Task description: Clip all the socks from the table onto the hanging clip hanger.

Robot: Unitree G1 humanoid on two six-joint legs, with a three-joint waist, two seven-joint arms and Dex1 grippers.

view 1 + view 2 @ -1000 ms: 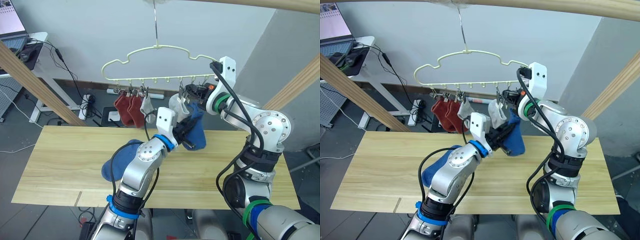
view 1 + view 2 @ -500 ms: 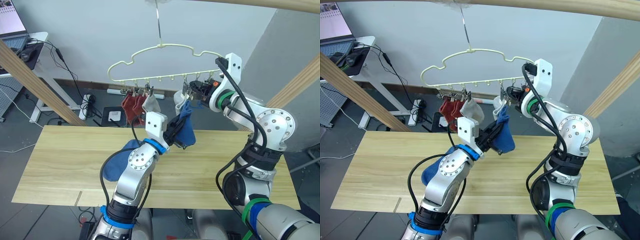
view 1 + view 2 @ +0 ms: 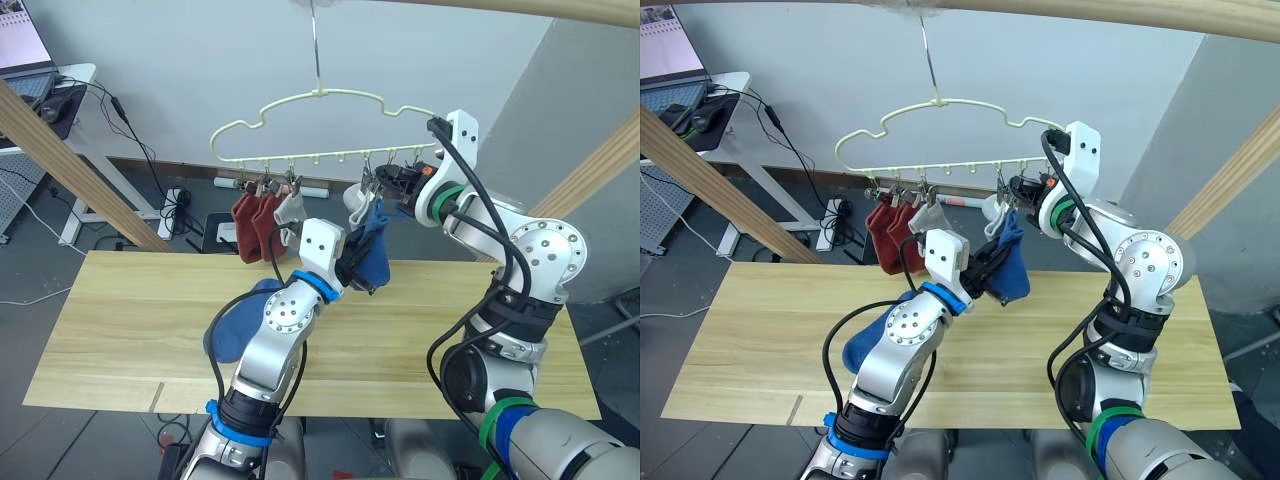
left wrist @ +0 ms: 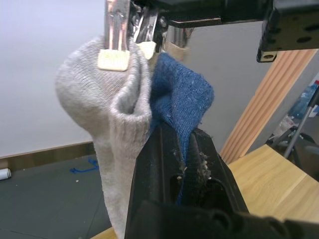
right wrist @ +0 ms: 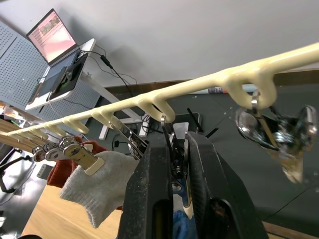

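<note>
Left eye view: the clip hanger (image 3: 300, 125), a thin pale yellow wire bent into a wavy cloud outline, hangs by its long hook with small metal clips in a row beneath. Count the socks up there: two rust red socks (image 3: 255, 222) of soft knit side by side at the robot's left end, one light grey sock (image 3: 291, 208) right beside them, and a second light grey sock (image 4: 107, 114) further along, ribbed and folded under its clip. Touching that one is a blue sock (image 3: 372, 250), fuzzy knit, raised to the hanger. The left gripper (image 4: 187, 149) has its jaws pinching this blue sock from below. The right gripper (image 5: 178, 164) is up at the hanger bar, jaws squeezed on a metal clip (image 5: 172, 149) just above the blue fabric. One more blue sock (image 3: 240, 320) lies crumpled on the light plank counter (image 3: 120, 330), partly behind the left arm.
</note>
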